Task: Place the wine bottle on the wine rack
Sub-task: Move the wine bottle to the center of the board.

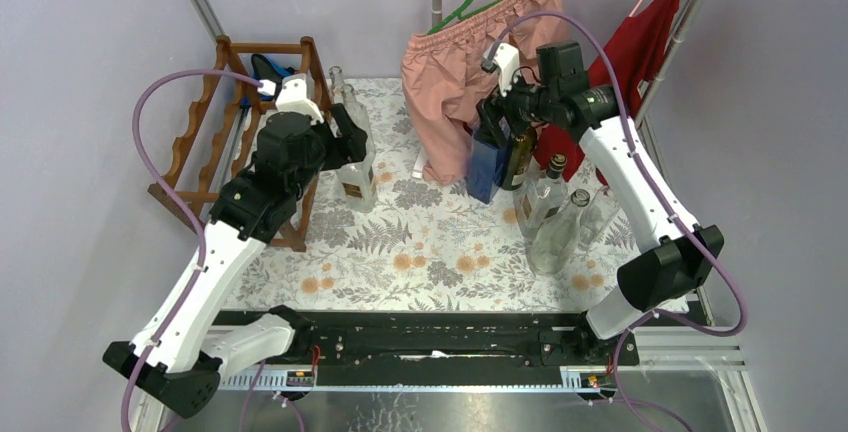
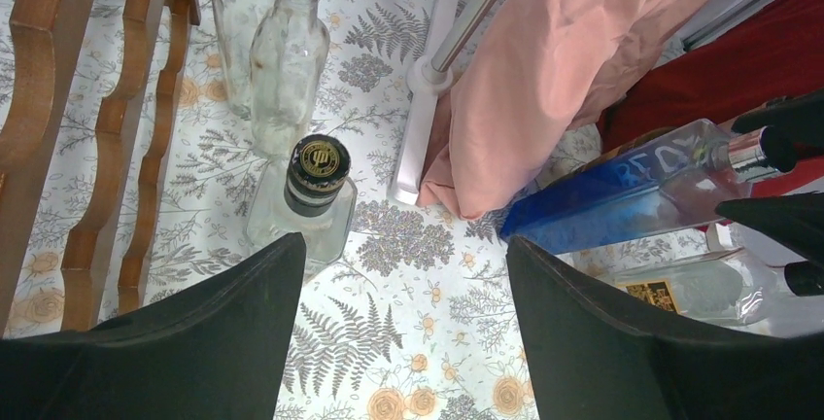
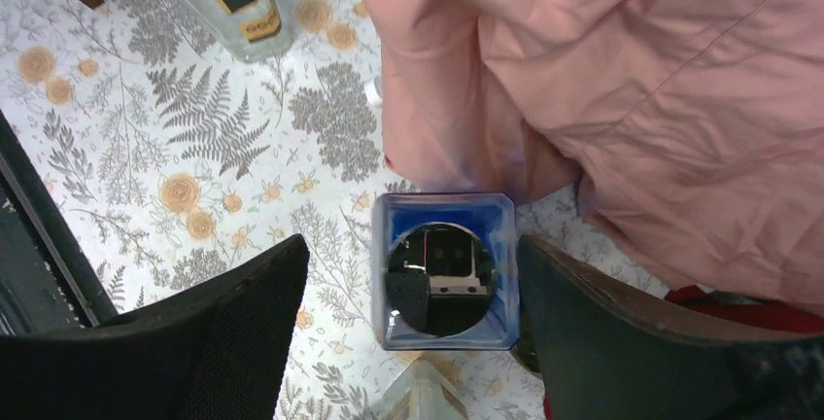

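The wine rack (image 1: 188, 142), of reddish-brown wood with wavy scalloped rails and thin cross bars, stood at the rear left corner of the worktop (image 1: 430, 252), which was covered by a cloth printed with grey ferns and orange flowers. Just beside the rack's right end stood a square clear bottle (image 2: 318, 172), with a black cap bearing a round gold emblem and a black-and-gold label too small to read. The left gripper (image 2: 403, 245) hung open above it, its fingers spread wide and touching nothing. A taller round clear bottle (image 2: 287, 70) with an open neck stood just behind it.

Toward the rear, right of the middle, stood a blue bottle (image 3: 442, 208), square-shouldered with a mirror-bright cap and pale block letters I could not read with certainty. The right gripper (image 3: 413, 245) was open, one finger on each side of its top. A dark glass bottle (image 1: 518, 157) stood just beside it. Soft pink shorts (image 3: 632, 99) hung behind them, and several clear bottles (image 1: 553, 232) clustered near the right edge.
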Action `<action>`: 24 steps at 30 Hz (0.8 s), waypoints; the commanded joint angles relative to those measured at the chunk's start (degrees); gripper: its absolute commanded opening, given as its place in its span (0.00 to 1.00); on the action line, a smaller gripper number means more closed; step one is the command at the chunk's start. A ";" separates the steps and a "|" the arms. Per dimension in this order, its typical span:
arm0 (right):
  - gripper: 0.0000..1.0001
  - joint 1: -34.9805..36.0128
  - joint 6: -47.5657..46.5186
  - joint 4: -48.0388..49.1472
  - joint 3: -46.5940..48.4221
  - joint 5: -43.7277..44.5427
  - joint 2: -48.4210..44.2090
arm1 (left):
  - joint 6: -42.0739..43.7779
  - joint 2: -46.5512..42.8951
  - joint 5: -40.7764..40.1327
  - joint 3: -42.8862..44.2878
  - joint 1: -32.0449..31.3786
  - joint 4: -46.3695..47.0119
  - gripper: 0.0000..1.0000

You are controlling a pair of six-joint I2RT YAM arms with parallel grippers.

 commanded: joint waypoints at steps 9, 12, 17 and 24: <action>1.00 -1.28 3.94 -1.80 14.14 -8.17 -0.46 | -0.92 10.48 -5.86 15.02 0.01 -13.86 0.84; 1.00 -1.40 4.64 -2.65 17.15 -8.81 0.32 | -0.75 13.98 -8.87 17.30 -0.83 -17.52 0.84; 1.00 -1.74 5.70 -2.46 18.36 -9.60 0.82 | 3.29 18.98 -12.72 18.33 -1.10 -18.42 0.73; 1.00 -2.18 6.13 -2.20 18.20 -9.97 0.44 | 6.88 24.79 -12.28 17.80 0.33 -18.27 0.64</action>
